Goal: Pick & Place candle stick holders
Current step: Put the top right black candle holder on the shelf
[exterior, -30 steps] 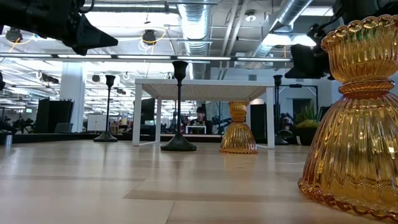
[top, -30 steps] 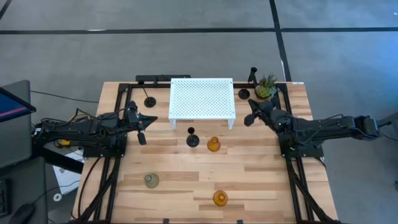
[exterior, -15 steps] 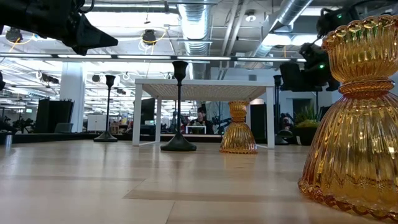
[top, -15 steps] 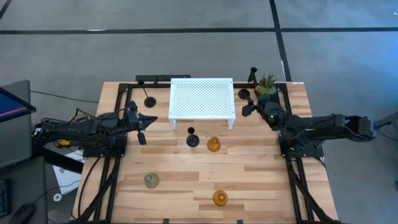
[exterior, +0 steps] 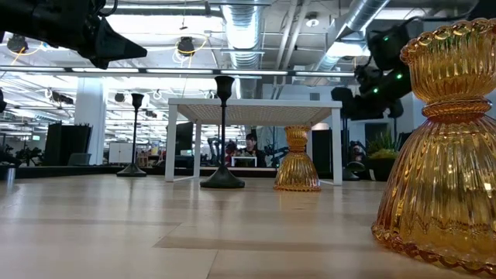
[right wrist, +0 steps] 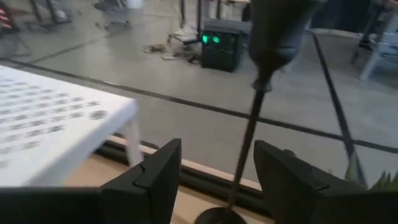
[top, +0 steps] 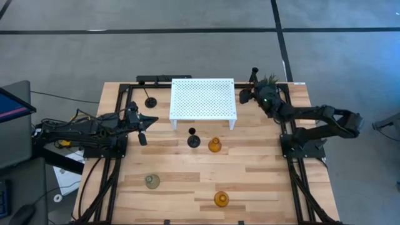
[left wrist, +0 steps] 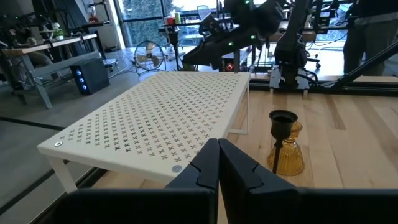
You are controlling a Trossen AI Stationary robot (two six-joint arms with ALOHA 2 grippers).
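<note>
Wood-plank desk point(top: 262, 169), high view: white perforated metal stand point(top: 203, 100) at back centre. Right tool point(top: 245, 96) at stand's back-right corner, by tall thin black candle holder point(top: 254, 74) and small green potted plant point(top: 270, 82). Left tool point(top: 152, 120) left of stand, idle. Short black holder point(top: 192, 139) and amber glass holder point(top: 214, 145) in front of stand.

Left wrist: left tool point(left wrist: 219, 163) fingers closed, empty.

Right wrist: right tool point(right wrist: 217, 174) fingers apart, empty; black holder's stem point(right wrist: 247, 147) stands beyond the gap.
</note>
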